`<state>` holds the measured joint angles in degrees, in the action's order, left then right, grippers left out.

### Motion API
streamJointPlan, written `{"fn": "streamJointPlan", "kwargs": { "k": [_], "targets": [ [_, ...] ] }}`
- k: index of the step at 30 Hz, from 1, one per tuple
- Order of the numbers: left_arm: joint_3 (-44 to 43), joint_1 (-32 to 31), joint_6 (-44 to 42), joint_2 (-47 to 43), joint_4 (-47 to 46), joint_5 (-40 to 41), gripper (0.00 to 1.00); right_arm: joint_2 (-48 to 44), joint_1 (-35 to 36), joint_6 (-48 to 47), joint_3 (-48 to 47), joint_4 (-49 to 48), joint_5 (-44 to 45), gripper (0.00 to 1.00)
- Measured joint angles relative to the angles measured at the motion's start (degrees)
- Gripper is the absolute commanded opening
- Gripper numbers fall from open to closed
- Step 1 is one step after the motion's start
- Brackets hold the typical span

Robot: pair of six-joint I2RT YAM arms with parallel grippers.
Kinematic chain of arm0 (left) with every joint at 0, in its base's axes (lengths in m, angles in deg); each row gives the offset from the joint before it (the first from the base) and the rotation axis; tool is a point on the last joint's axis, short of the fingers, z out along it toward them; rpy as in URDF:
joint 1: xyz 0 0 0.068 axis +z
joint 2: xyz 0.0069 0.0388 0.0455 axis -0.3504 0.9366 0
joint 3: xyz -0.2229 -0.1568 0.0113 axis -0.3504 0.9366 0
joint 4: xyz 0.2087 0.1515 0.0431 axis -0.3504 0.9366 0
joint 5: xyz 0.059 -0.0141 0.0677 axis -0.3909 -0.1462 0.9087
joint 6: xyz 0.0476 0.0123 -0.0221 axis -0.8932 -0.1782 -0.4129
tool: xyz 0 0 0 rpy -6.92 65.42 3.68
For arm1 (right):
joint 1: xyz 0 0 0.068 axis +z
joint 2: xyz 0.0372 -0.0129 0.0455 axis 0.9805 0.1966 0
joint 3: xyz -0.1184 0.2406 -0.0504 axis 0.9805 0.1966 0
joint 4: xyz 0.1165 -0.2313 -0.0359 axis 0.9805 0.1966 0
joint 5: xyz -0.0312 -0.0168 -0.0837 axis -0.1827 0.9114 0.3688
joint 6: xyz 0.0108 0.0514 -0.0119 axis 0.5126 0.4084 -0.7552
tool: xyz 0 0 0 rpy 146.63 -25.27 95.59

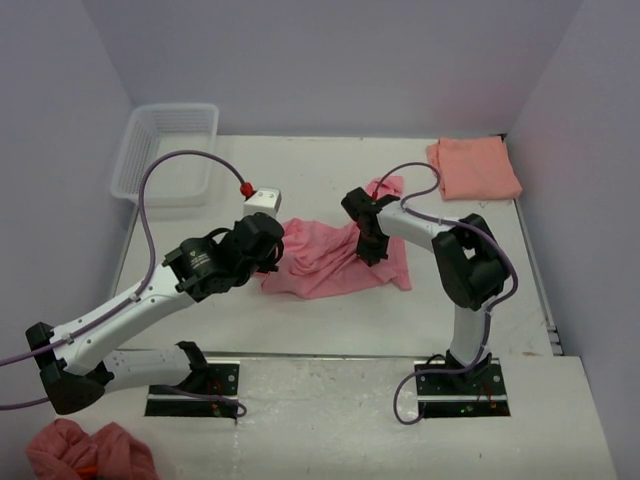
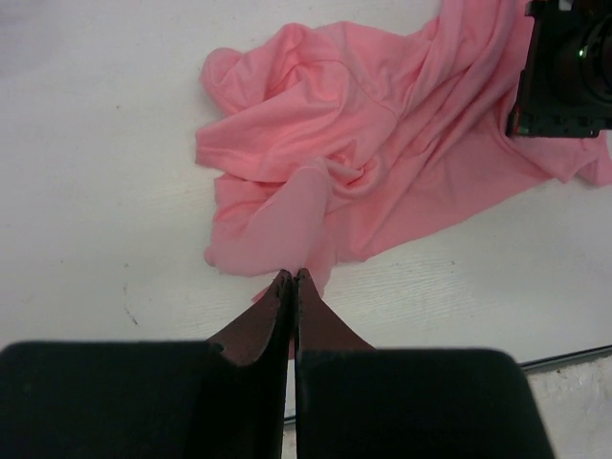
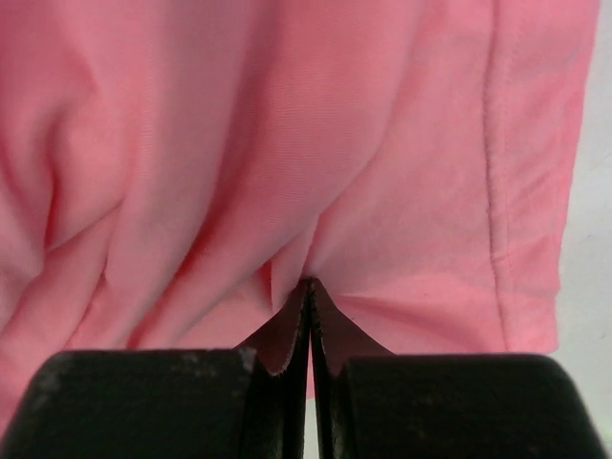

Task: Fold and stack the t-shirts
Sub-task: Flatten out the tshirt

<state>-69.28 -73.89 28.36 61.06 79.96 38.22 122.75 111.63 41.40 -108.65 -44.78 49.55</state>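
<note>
One crumpled rose-pink cotton t-shirt (image 1: 330,262) is spread on the white bench (image 1: 300,322), pinched at its left by the closed left jaws and at its right by the closed right jaws. One folded salmon-orange t-shirt (image 1: 473,167) is laid at the far right corner, and one clear plastic basket (image 1: 128,165) far left.

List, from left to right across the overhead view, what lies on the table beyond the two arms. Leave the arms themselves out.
plastic basket → rose-pink t-shirt, crumpled → salmon t-shirt, folded
</note>
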Motion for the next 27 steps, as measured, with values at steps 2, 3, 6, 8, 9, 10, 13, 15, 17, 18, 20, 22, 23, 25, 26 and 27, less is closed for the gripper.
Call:
{"fn": "streamJointPlan", "kwargs": {
  "k": [2,3,6,8,9,10,13,15,17,18,20,22,23,25,26,27],
  "targets": [
    [-0.3,0.0,0.0,-0.3,0.7,0.5,0.00,-0.9,1.8,1.0,1.4,-0.4,-0.1,0.00],
    [-0.4,0.0,0.0,-0.4,1.0,0.7,0.00,-1.3,2.5,1.4,1.9,-0.7,-0.2,0.00],
    [-0.6,0.0,0.0,-0.7,1.7,1.0,0.00,-2.1,4.5,2.9,3.0,-1.0,-0.3,0.00],
    [-0.7,0.0,0.0,-0.7,2.1,1.1,0.00,-2.1,5.9,3.8,3.1,-0.9,-0.5,0.00],
    [-0.7,0.0,0.0,-0.7,2.3,1.1,0.00,-2.1,6.6,4.1,3.1,-0.9,-0.8,0.00],
    [-0.7,0.0,0.0,-0.7,2.4,1.1,0.00,-2.2,7.5,4.7,3.1,-0.9,-1.2,0.00],
    [-0.7,0.0,0.0,-0.7,2.8,1.1,0.00,-2.2,10.6,6.3,3.1,-0.9,-1.9,0.00],
    [-0.8,0.0,0.0,-0.6,3.1,1.4,0.00,-2.2,12.8,7.3,3.1,-0.8,-2.4,0.00],
    [-1.0,0.0,0.0,-0.5,3.2,1.7,0.00,-2.3,15.1,8.2,3.1,-0.8,-2.6,0.00],
    [-1.1,0.0,0.0,-0.4,3.2,1.9,0.00,-2.3,16.2,8.5,3.1,-0.8,-2.6,0.00],
    [-1.1,0.0,0.0,-0.1,3.3,2.0,0.00,-2.4,18.0,8.8,3.2,-0.9,-2.2,0.00],
    [-1.1,0.0,0.0,0.2,3.4,2.0,0.00,-3.4,19.6,8.9,4.2,-1.4,-0.8,0.01],
    [-1.1,0.0,0.0,0.3,3.5,2.0,0.00,-4.3,20.4,9.1,5.3,-1.7,0.2,0.04],
    [-1.1,0.0,0.0,0.6,3.6,2.1,0.00,-6.0,21.8,9.2,7.5,-1.4,2.2,0.11],
    [-1.1,0.0,0.0,0.7,3.6,2.1,0.00,-7.1,22.3,9.2,8.4,-1.0,3.1,0.14],
    [-1.1,0.0,0.0,0.8,3.5,2.1,0.00,-8.0,22.5,9.1,9.0,-0.3,4.3,0.20]
  ]
}}
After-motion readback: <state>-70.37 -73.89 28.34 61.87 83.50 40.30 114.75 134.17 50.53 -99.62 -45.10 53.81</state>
